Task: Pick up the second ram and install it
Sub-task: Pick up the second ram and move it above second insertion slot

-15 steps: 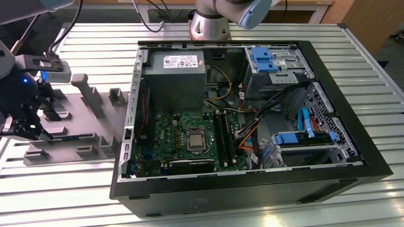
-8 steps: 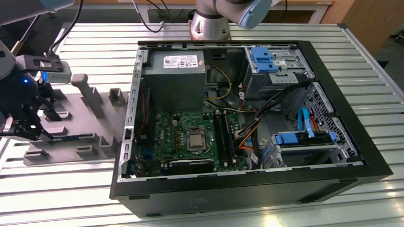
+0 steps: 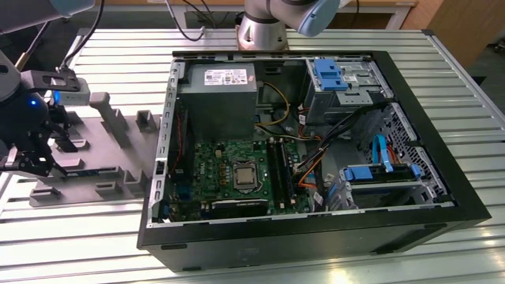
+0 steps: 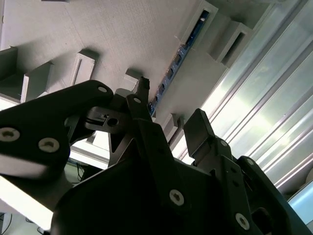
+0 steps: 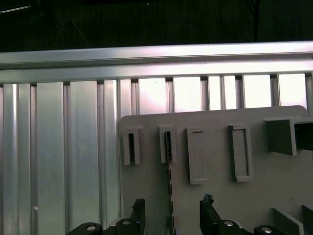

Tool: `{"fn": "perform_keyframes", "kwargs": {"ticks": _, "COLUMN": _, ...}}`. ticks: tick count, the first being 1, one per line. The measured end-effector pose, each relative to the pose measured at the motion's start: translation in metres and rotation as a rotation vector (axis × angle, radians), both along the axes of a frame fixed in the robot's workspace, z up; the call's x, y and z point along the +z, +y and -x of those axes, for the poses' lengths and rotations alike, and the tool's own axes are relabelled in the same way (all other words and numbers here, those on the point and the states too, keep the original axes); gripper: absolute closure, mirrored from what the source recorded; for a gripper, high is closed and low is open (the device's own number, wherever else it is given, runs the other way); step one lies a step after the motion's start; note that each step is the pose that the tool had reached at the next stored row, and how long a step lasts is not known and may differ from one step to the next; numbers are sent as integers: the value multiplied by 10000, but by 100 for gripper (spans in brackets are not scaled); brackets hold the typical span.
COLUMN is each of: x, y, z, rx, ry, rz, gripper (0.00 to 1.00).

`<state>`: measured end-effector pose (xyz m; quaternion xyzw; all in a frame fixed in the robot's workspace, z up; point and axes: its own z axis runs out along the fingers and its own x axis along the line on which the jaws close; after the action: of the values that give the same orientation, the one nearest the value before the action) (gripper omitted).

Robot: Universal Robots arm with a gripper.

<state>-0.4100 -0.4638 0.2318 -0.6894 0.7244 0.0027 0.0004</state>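
The second ram (image 4: pixel 172 68) is a thin blue-green stick standing on edge in a slot of the grey fixture plate (image 3: pixel 118 151), at the exterior view's left. In the first wrist view the ram (image 5: pixel 169 169) appears edge-on as a dark narrow line. My gripper (image 3: pixel 33 163) hangs low over the plate, open. In both wrist views its black fingertips (image 5: pixel 138 211) stand one on each side of the stick, with a gap to it. From the second wrist view, the gripper (image 4: pixel 168 111) straddles the stick's near end. The motherboard (image 3: pixel 229 171) lies inside the open case.
The black computer case (image 3: pixel 442 195) lies open on the slatted metal table (image 3: pixel 103 236), with a power supply (image 3: pixel 221 97), drive cages (image 3: pixel 379 177) and loose cables. Black memory slots (image 3: pixel 280 174) run beside the processor socket. Raised grey holders (image 5: pixel 238 152) stand on the fixture plate.
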Motion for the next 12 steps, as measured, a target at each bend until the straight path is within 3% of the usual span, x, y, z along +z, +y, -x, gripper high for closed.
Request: {"fn": "perform_keyframes", "kwargs": {"ticks": 12, "x": -20, "y": 0, "z": 0, "rx": 0, "ry": 0, "rz": 0, "gripper": 44}}
